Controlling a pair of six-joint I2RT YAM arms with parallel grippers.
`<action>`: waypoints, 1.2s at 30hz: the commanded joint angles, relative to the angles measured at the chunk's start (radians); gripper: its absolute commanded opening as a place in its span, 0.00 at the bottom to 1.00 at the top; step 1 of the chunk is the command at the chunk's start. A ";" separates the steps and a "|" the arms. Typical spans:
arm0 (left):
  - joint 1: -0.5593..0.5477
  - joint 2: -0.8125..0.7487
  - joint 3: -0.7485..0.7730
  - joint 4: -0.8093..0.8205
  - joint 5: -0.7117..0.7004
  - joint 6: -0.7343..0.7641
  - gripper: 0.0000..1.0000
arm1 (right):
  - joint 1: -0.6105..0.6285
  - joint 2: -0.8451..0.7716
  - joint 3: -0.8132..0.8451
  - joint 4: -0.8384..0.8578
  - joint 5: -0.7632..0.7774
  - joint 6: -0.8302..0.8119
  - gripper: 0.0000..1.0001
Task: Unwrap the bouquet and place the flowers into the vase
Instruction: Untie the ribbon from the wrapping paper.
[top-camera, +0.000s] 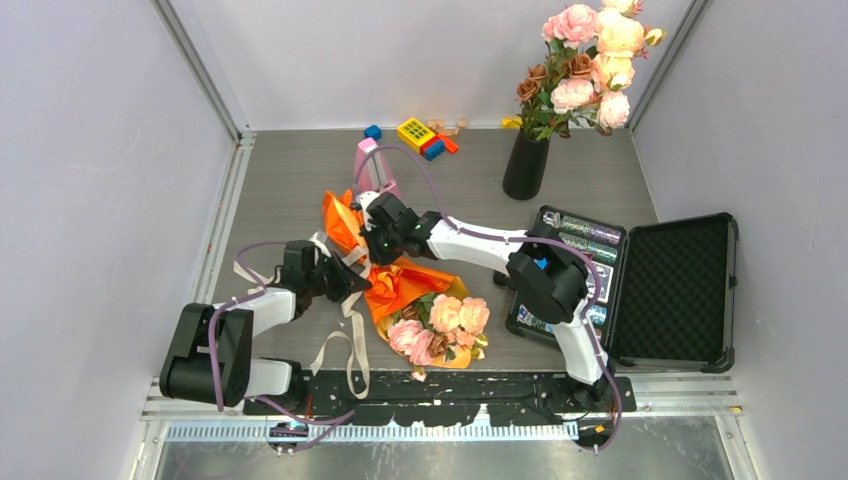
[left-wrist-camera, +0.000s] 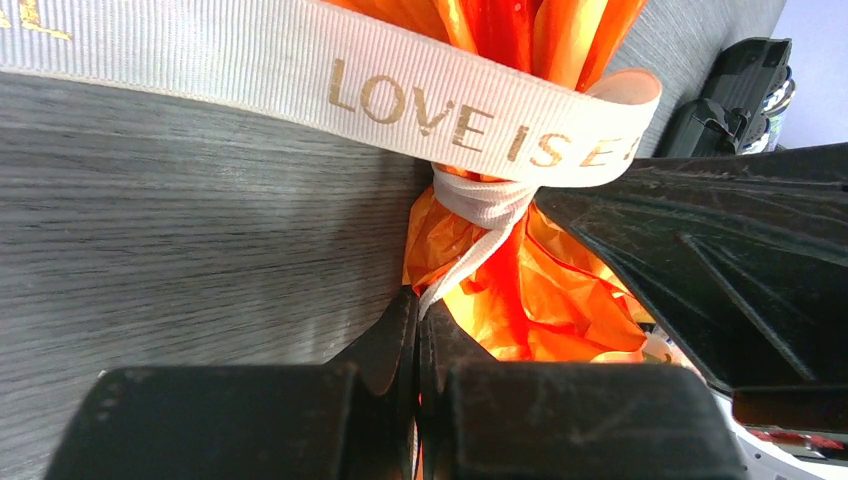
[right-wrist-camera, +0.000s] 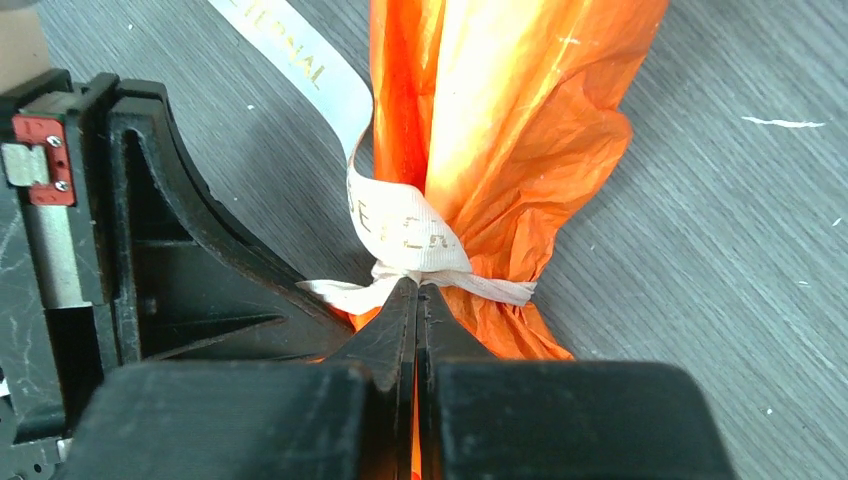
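Note:
The bouquet (top-camera: 400, 285) lies on the table with its pink and peach flowers (top-camera: 440, 325) towards the near edge, wrapped in orange paper (right-wrist-camera: 500, 130). A cream ribbon (left-wrist-camera: 440, 110) with gold lettering is knotted round its neck. My left gripper (left-wrist-camera: 418, 300) is shut on a thin strand of that ribbon just below the knot (left-wrist-camera: 490, 200). My right gripper (right-wrist-camera: 418, 288) is shut on the ribbon at the knot (right-wrist-camera: 415, 265), from the far side (top-camera: 372, 245). The black vase (top-camera: 525, 168) stands at the back right and holds other roses (top-camera: 590, 60).
A pink metronome (top-camera: 372, 160) stands just behind the bouquet, with toy blocks (top-camera: 425, 135) at the back wall. An open black case (top-camera: 660, 290) lies at the right. A loose ribbon tail (top-camera: 345, 350) trails towards the near edge.

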 joint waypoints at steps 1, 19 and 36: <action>0.003 -0.002 0.019 -0.010 -0.002 0.019 0.00 | 0.003 -0.059 0.076 0.003 0.061 -0.005 0.00; 0.003 -0.018 0.021 -0.047 -0.021 0.024 0.00 | 0.013 -0.089 0.163 -0.043 0.112 -0.008 0.00; 0.012 -0.066 0.029 -0.134 -0.057 0.038 0.00 | 0.020 -0.145 0.161 -0.075 0.333 -0.158 0.00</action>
